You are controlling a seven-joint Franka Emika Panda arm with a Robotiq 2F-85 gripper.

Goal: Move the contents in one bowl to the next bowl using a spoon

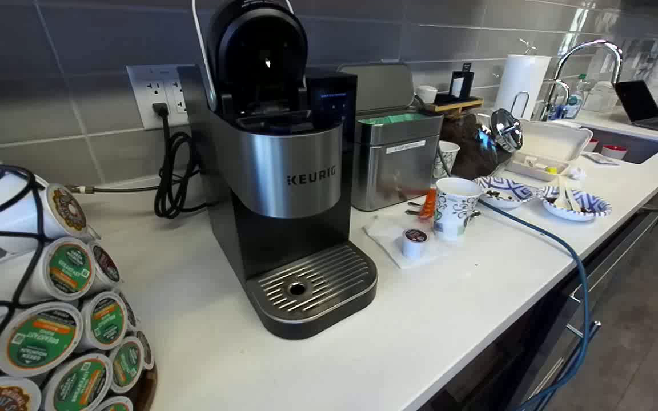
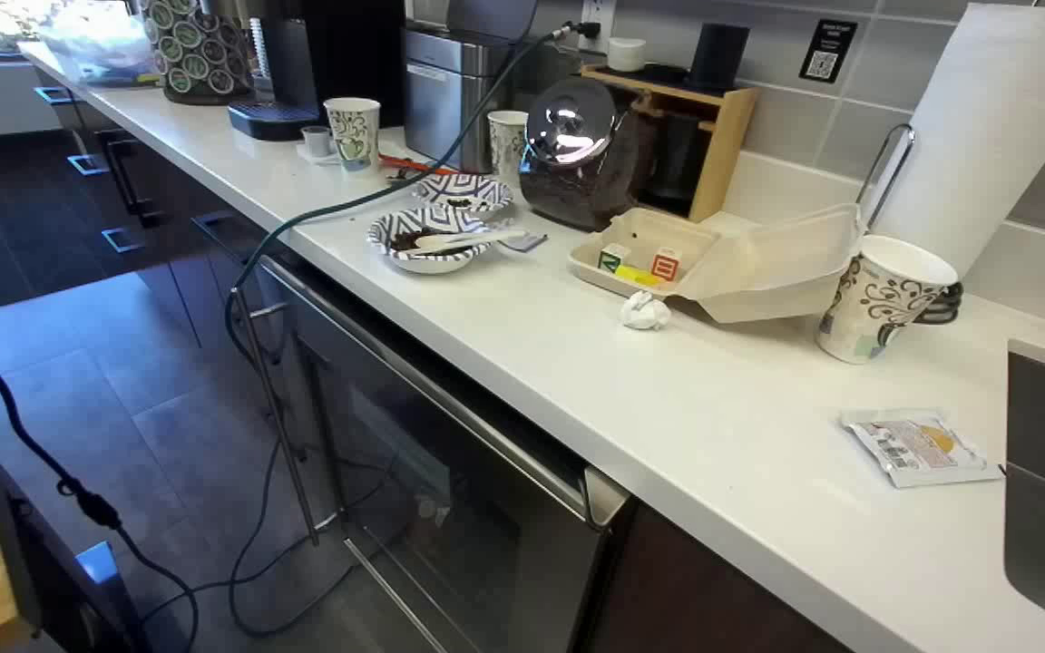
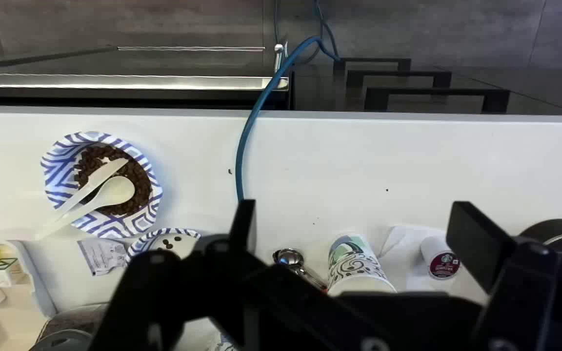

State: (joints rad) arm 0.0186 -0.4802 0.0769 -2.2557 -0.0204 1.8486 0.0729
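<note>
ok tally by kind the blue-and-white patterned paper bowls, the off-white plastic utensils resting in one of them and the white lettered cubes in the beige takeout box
Blue-and-white patterned paper bowls: 2
Off-white plastic spoon: 1
Off-white plastic knife: 1
White lettered cubes: 2
Total: 6

The table (image 3: 359, 151) is white. Blue geometric bands cover the white bowl (image 3: 59, 168) nearer its front edge and the white back bowl (image 2: 463, 187). The beans (image 3: 139, 186) are dark brown, the spoon (image 3: 115, 191) and knife (image 3: 96, 179) cream, the cable (image 1: 585, 302) teal-blue. A white cup (image 1: 454, 216) carries dark scrolls and green patches. The brewer (image 1: 286, 171) is black and silver; the pods (image 1: 6, 282) are white, several with green-and-orange lids (image 1: 71, 268). The carton (image 2: 767, 272) is beige, the end effector (image 3: 356, 226) black.
</note>
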